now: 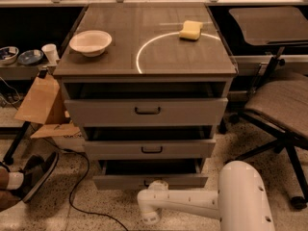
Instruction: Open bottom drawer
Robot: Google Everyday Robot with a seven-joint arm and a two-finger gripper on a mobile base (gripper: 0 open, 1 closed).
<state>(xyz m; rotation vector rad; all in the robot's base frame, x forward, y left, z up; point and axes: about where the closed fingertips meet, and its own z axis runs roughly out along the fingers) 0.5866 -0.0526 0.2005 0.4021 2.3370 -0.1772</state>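
Note:
The bottom drawer (120,181) is the lowest, slimmest grey front of the three-drawer cabinet (144,109). A dark gap shows above its front panel. Its small black handle is at the middle, partly hidden by my arm. My white arm (192,203) reaches in from the lower right along the floor. My gripper (155,184) is at the arm's end, right at the bottom drawer's handle, and the wrist covers most of it. The middle drawer (151,149) and the tall top drawer (147,110) sit above.
A white bowl (90,42) and a yellow sponge (191,30) lie on the cabinet top. An office chair (284,109) stands to the right. Cardboard (41,102), a black cable (79,186) and a person's shoe (33,174) are on the floor to the left.

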